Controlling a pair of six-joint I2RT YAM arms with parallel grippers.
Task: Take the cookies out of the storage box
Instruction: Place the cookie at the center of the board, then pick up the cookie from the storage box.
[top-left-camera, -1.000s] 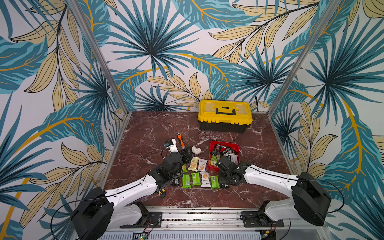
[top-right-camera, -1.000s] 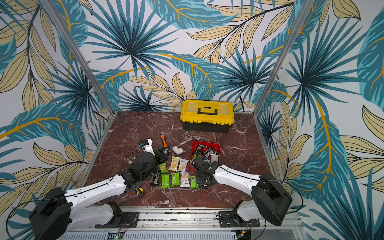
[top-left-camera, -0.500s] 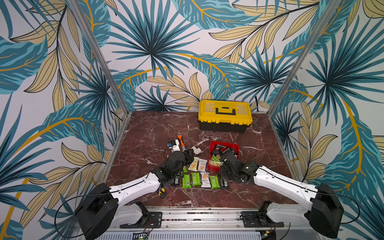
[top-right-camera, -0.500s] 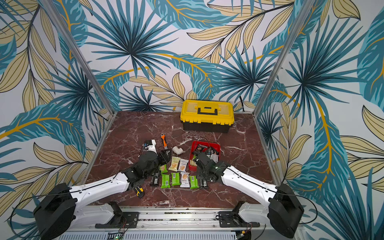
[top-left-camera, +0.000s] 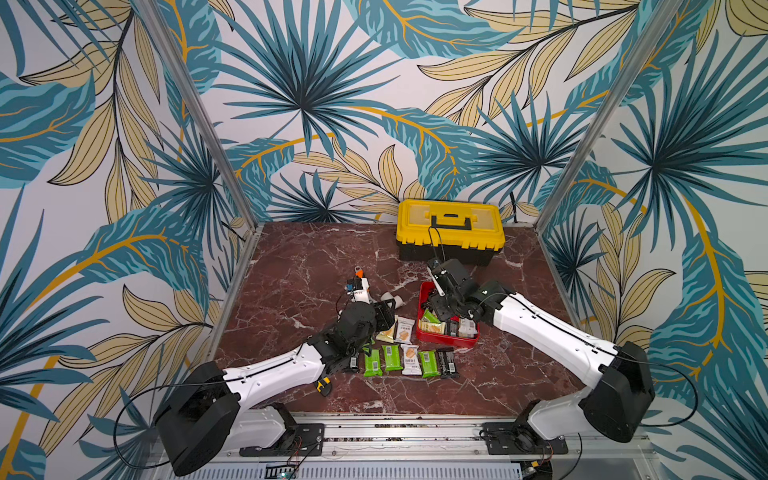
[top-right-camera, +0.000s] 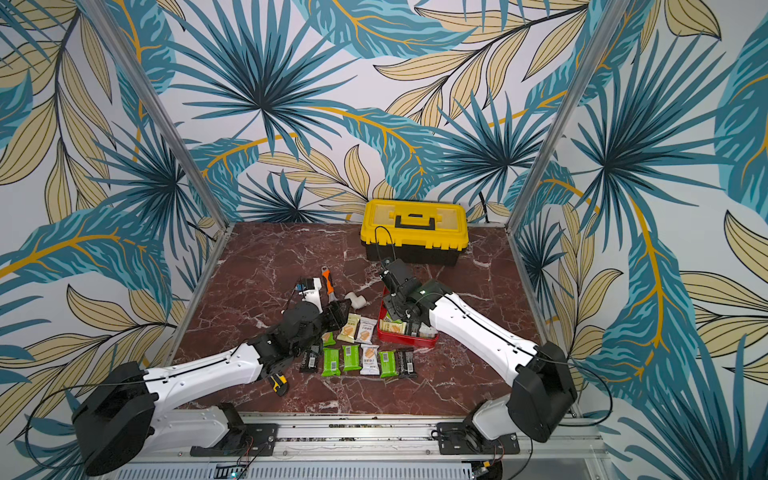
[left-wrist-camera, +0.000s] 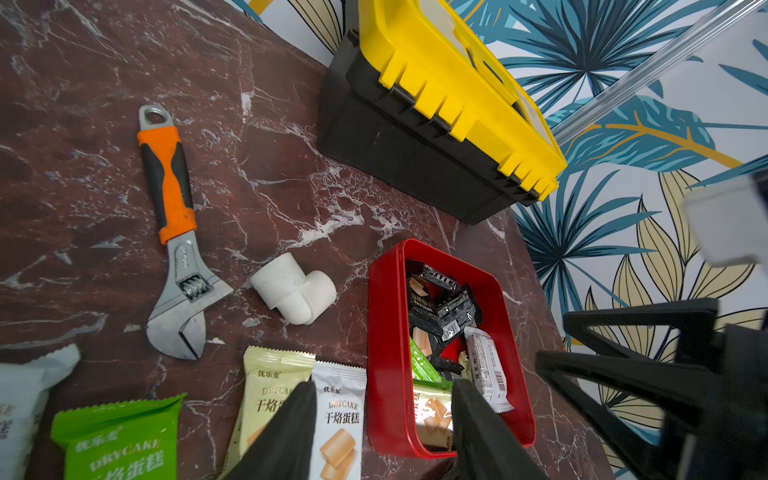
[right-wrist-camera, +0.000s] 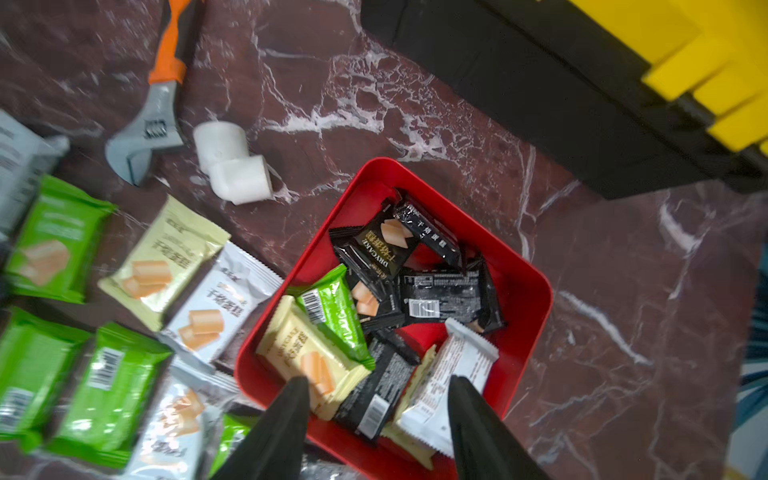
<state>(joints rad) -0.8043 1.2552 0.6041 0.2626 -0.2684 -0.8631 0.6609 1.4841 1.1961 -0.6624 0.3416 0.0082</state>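
The right gripper (right-wrist-camera: 376, 380), spread and empty, hangs above the storage box (right-wrist-camera: 524, 286) and its cookies (right-wrist-camera: 376, 245). The left gripper (left-wrist-camera: 383, 384), also spread and empty, hovers just outside the box's red wall.

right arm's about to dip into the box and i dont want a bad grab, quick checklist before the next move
1. Right end effector open, empty: ok.
2. It is above the storage box: ok.
3. Cookies left inside: ok, several.
4. Packets lying singly: not ok, they overlap.
5. Left end effector open, outside the box: ok.
6. Pipe elbow outside the box: ok.
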